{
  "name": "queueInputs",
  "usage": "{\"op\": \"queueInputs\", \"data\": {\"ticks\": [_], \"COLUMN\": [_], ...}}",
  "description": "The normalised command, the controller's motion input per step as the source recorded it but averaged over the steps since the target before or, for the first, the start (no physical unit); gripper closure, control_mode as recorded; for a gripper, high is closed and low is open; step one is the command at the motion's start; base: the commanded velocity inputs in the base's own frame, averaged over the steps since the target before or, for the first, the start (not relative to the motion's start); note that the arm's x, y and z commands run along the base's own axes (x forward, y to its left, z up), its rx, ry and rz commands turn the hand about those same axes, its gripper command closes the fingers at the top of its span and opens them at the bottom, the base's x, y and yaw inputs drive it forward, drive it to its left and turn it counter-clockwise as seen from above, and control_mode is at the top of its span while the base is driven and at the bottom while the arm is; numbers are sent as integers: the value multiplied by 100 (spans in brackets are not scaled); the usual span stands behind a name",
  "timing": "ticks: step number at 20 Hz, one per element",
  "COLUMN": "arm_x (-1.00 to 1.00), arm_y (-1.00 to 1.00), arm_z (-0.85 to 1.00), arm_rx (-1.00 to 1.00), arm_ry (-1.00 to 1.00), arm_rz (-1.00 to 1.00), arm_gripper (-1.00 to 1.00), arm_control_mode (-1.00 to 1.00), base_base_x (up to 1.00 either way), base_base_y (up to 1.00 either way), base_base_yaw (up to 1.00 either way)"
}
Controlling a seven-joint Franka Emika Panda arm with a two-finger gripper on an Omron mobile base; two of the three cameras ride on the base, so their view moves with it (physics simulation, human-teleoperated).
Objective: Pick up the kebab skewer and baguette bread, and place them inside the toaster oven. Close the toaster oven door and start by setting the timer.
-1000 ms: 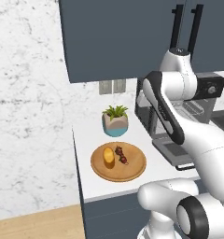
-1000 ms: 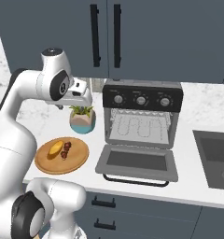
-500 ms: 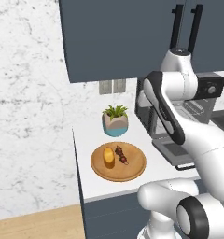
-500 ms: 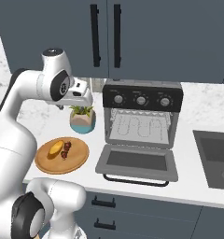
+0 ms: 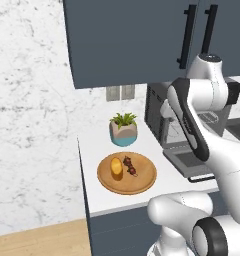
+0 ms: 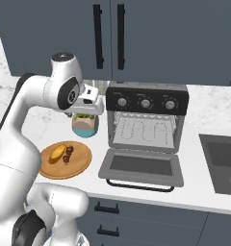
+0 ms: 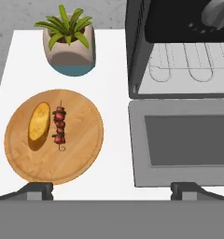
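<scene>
Gripper: the two-finger gripper (image 7: 112, 189) is seen in the hand view with its dark tips far apart, so the jaws are judged wide and nothing is held; it is poised high above the counter, between plate and oven.

Skewer: the thin kebab skewer threaded with small dark red and brown chunks (image 7: 59, 126) is laid on the round wooden plate (image 7: 81, 154), just right of the bread and parallel to it, not yet picked up.

Bread: the stubby golden-yellow baguette bread (image 7: 39, 123) is laid on the left part of the same plate, close beside the skewer; whether they touch cannot be told.

Plate: it is set on the white counter (image 7: 114, 93) to the left of the oven, presumably so both foods are within one reach.

Oven: the dark grey-black toaster oven (image 6: 146, 117) stands right of the plate, with a wire rack (image 7: 191, 63) visible inside.

Door: the toaster oven door (image 6: 142, 166) is folded down flat toward the near edge, so the cavity is ready for loading.

Knobs: three silver-black knobs (image 6: 145, 102) sit across the top panel; the timer is judged unset.

Plant: a small potted green plant (image 7: 68, 42) stands beyond the plate.

Writing: no brand or label can be read.
</scene>
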Motion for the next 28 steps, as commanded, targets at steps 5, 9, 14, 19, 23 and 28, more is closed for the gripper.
{"op": "queueInputs", "data": {"ticks": [5,9,14,19,23,28], "arm_x": [0,0,-4,-33,-35,-43], "arm_y": [-33,-28,-27,-15,-6,-13], "arm_z": [-14,-21,-21,-6,-1,-7], "arm_rx": [0,0,0,0,0,0], "arm_ry": [0,-2,-3,-5,-8,-14], "arm_rz": [-1,-2,-1,0,0,0], "arm_gripper": [-100,-100,-100,-100,-100,-100], "arm_control_mode": [-100,-100,-100,-100,-100,-100], "base_base_x": [0,0,0,0,0,0], "base_base_y": [0,0,0,0,0,0], "base_base_yaw": [0,0,0,0,0,0]}}
